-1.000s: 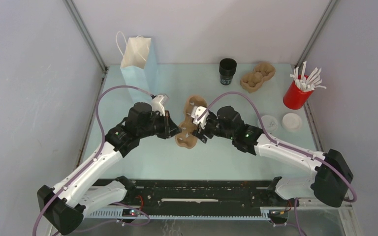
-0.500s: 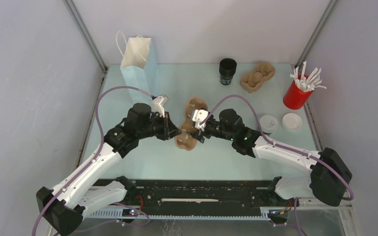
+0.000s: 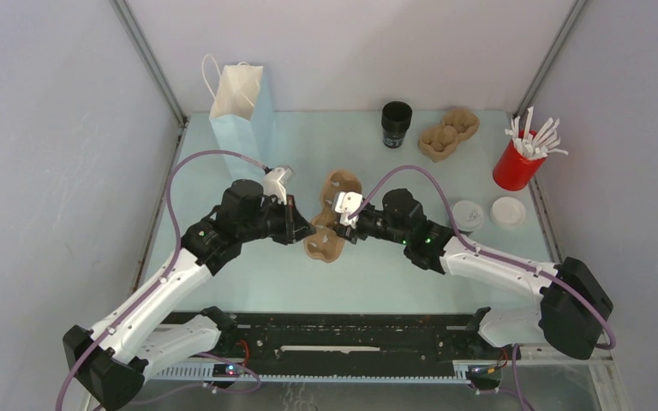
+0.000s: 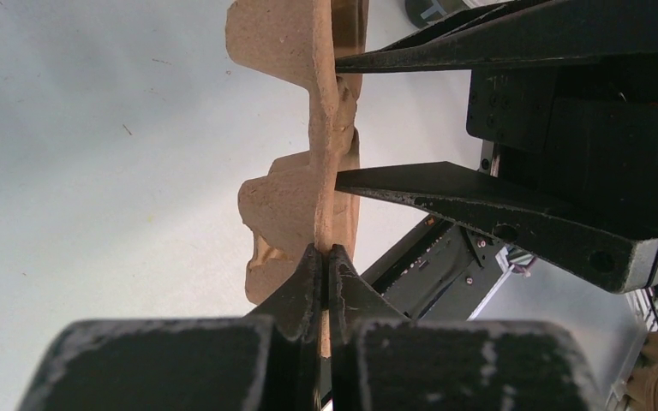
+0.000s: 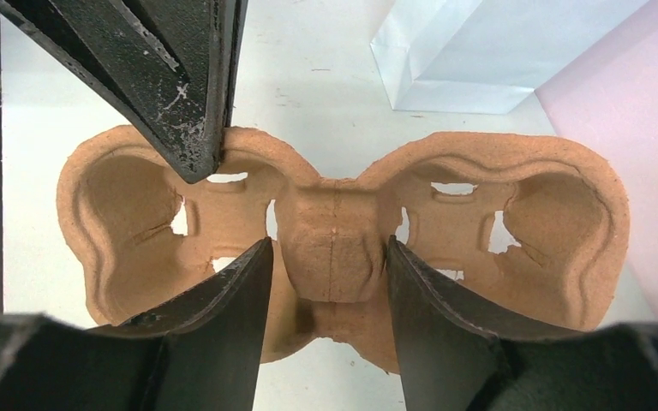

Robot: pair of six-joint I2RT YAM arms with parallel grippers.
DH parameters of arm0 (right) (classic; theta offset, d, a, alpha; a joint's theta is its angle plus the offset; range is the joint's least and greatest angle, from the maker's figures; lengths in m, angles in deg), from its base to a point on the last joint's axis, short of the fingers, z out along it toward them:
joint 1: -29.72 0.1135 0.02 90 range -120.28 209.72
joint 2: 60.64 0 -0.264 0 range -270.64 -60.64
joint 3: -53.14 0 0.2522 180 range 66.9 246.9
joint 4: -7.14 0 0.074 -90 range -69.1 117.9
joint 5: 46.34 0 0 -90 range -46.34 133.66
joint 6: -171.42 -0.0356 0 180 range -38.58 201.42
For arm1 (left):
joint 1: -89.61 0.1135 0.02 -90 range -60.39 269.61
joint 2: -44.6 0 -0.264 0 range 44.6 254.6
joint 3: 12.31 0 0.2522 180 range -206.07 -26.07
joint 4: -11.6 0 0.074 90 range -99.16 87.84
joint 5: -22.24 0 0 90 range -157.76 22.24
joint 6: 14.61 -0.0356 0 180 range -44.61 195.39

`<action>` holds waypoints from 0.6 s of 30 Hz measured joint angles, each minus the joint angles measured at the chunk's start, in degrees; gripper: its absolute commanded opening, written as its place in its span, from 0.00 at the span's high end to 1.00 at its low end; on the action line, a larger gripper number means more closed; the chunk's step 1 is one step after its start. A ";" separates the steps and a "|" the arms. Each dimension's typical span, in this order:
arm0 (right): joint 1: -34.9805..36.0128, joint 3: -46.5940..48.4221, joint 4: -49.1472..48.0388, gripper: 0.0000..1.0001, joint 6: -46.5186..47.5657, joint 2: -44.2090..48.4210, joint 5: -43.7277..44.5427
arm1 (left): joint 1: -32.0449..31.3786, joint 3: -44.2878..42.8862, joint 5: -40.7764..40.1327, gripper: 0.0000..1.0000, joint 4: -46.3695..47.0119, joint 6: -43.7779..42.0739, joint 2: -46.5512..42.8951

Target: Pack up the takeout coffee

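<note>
The takeout coffee (image 3: 468, 215) stands at the right of the table, its white domed lid facing up, clear of both arms. A brown pulp cup carrier (image 3: 334, 183) is held off the table at the centre. My left gripper (image 3: 308, 229) is shut on the carrier's thin edge (image 4: 326, 257). Opposite it, my right gripper (image 3: 340, 224) straddles the carrier's central hump (image 5: 334, 235), one finger in each cup well, closing on the hump's sides. The left gripper's finger (image 5: 180, 86) shows at the carrier's far rim in the right wrist view.
A pale blue paper bag (image 3: 238, 107) stands at the back left. A lidless black cup (image 3: 396, 124) and a second brown carrier (image 3: 448, 133) sit at the back. At the right are a red cup of white sticks (image 3: 516, 167) and a loose white lid (image 3: 508, 211).
My right gripper has narrowed its jaws around the central hump. The left gripper has kept its hold, and the carrier has shifted slightly.
</note>
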 measured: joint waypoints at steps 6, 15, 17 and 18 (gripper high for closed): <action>0.00 0.00 -0.15 0.50 0.52 -0.42 0.24 | 0.00 0.00 0.04 1.00 -0.26 0.02 0.00; 0.63 0.00 0.70 0.56 0.76 -0.55 1.86 | 0.20 -0.11 -0.37 0.28 -1.31 -0.46 -0.76; 1.09 -0.04 1.53 0.57 0.72 -0.50 2.84 | 1.11 -1.20 -0.83 0.20 -3.21 -1.22 -1.25; 1.31 -0.15 1.92 0.57 0.70 -0.37 3.39 | 2.34 -2.51 -1.22 0.18 -4.68 -1.68 -1.40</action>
